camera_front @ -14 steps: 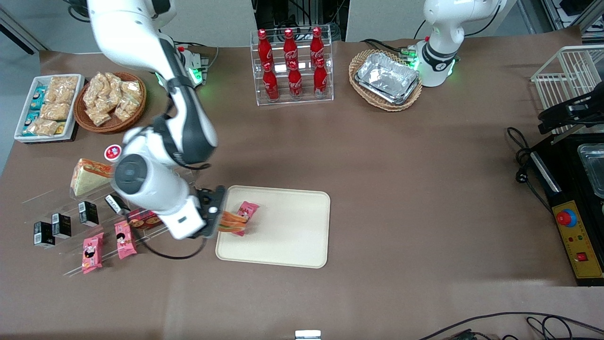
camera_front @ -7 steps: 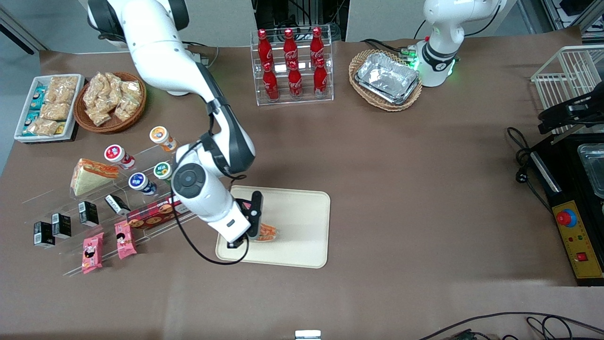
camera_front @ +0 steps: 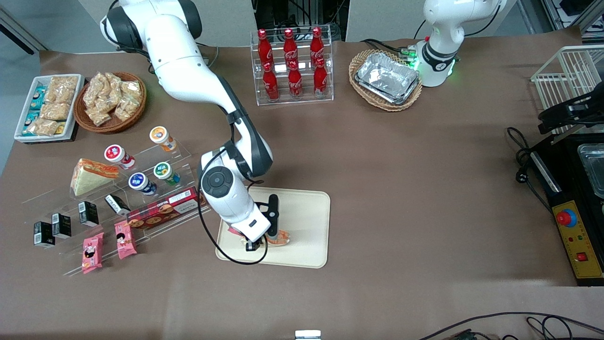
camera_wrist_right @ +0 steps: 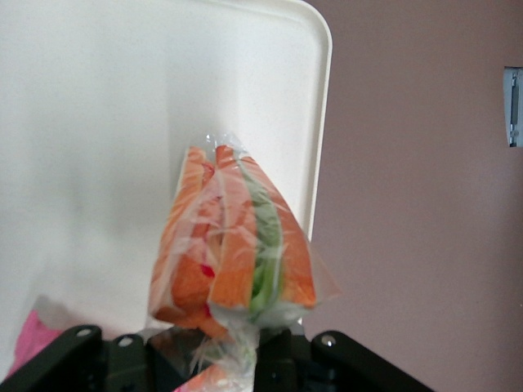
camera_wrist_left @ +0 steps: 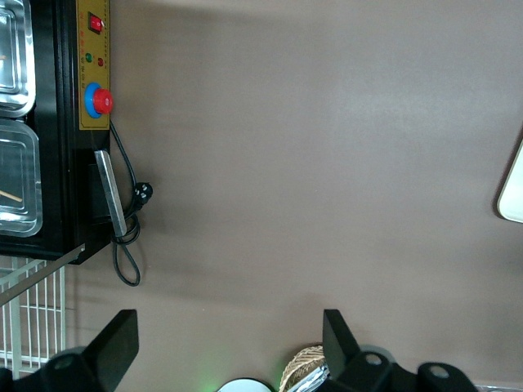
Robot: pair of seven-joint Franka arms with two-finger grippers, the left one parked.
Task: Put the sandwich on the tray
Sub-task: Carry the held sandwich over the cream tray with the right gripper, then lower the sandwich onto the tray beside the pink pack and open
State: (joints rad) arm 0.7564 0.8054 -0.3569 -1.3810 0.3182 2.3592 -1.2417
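The clear-wrapped sandwich (camera_wrist_right: 233, 245) hangs edge-on, orange and green stripes showing, over the near part of the cream tray (camera_front: 306, 222), pinched at its wrapper end by the claw (camera_front: 270, 236), which is clamped on it. A pink snack packet (camera_wrist_right: 31, 339) lies on the tray just beside the claw. The tray sits on the brown table (camera_front: 401, 165), with the acrylic snack rack (camera_front: 141, 189) toward the working arm's end.

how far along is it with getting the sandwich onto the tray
Done: the sandwich has been picked up and carried over the tray. In hand: the gripper is shut on the sandwich, low above the tray's edge nearer the front camera, beside a pink snack packet. Whether it touches the tray surface cannot be told. Left: set it down flat, open the gripper and pull away.
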